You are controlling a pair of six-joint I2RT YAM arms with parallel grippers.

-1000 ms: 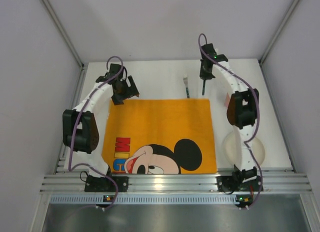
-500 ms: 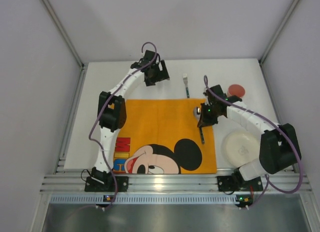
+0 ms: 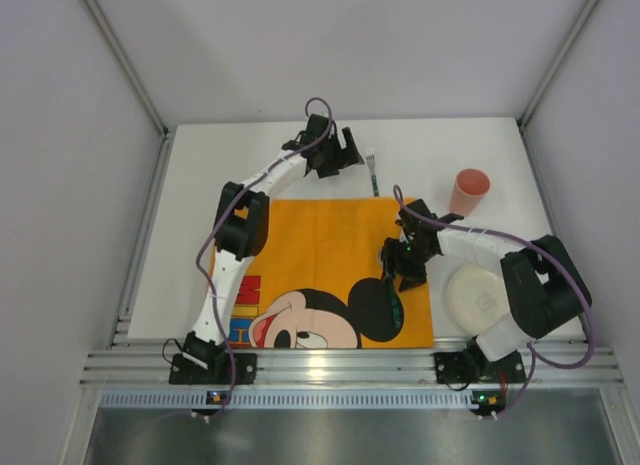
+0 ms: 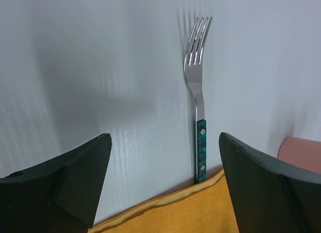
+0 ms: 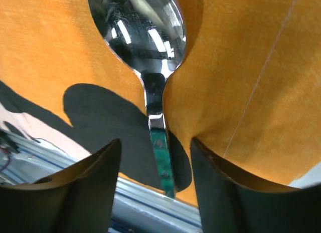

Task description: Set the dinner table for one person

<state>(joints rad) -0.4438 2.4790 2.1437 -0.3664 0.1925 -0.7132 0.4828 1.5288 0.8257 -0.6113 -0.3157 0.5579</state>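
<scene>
On the white dinner table [image 3: 190, 235] lies an orange Mickey Mouse placemat [image 3: 320, 245]. A spoon [image 5: 135, 27] with a green handle [image 3: 395, 310] rests on the mat's right side. My right gripper [image 5: 155, 143] hovers low over it [image 3: 398, 275], open, one finger on each side of the handle without touching it. A green-handled fork [image 4: 198, 67] lies on the table just beyond the mat's far edge [image 3: 373, 172]. My left gripper [image 4: 164, 143] stands open just left of it [image 3: 345, 150], holding nothing.
A pink cup [image 3: 468, 192] stands upright on the table right of the mat, seen also at the left wrist view's right edge as a pink cup [image 4: 301, 153]. A white plate [image 3: 480, 295] lies at the near right. The aluminium rail [image 3: 340, 365] runs along the near edge.
My right gripper carried the spoon from the table's back down onto the mat's right side and opened, letting it go. My left arm swung right along the mat's far edge towards the fork.
</scene>
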